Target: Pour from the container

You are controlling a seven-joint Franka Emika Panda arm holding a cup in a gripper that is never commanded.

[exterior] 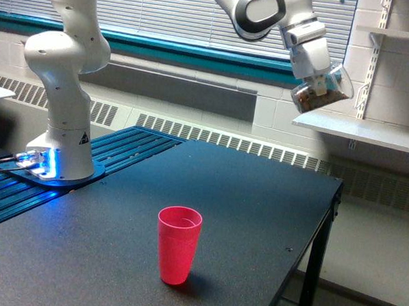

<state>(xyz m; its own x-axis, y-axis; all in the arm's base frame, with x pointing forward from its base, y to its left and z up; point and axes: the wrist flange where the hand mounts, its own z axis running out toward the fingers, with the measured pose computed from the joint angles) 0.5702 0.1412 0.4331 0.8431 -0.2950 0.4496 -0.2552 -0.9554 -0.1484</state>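
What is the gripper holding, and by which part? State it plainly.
The gripper holds the clear container of brown bits, tilted, high above the table. It seems gripped at its upper side; the exact contact is unclear.
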